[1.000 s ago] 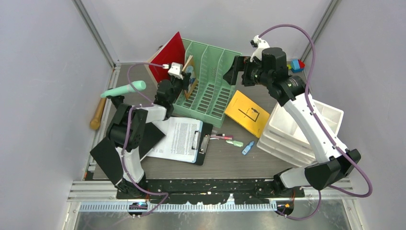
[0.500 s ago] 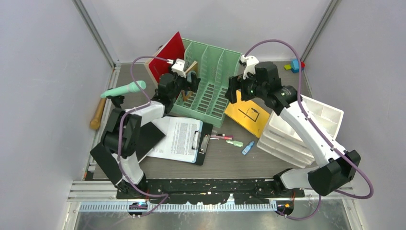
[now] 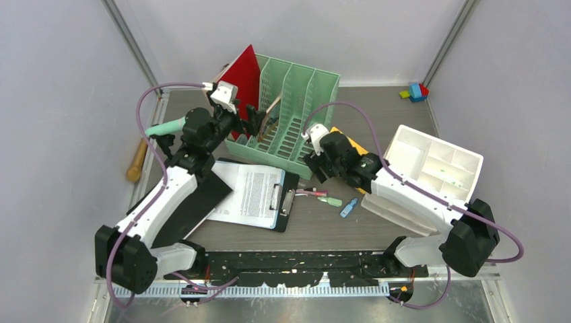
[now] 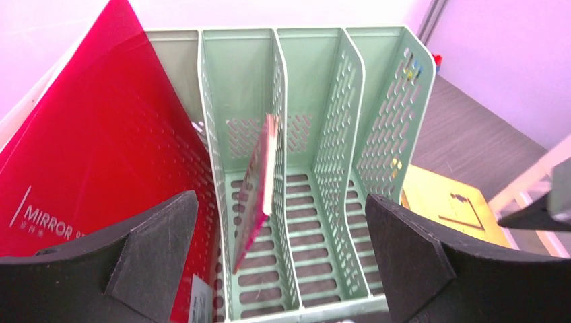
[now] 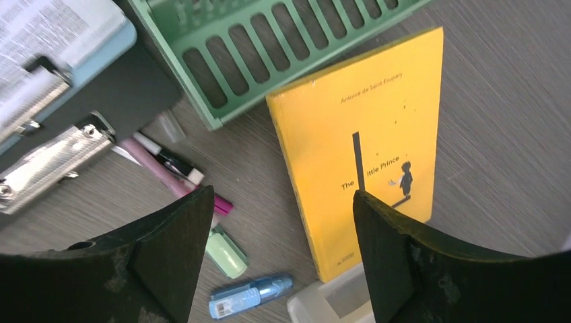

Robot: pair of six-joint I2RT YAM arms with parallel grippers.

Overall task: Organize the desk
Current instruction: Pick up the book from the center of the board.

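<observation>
A thin book (image 4: 259,175) is standing in the rack (image 4: 323,134), and the left gripper (image 4: 279,202) is gaping empty before it. The right gripper (image 5: 279,198) is hovering open over a yellow book (image 5: 367,155) lying on the desk (image 5: 485,101) beside loose pens (image 5: 178,176) and a clipboard (image 5: 121,94), so much seems left.

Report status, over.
Left gripper open, empty, facing mint-green slotted file rack. Right gripper open over yellow paperback book. Grey-brown wood-grain desk cluttered.
</observation>
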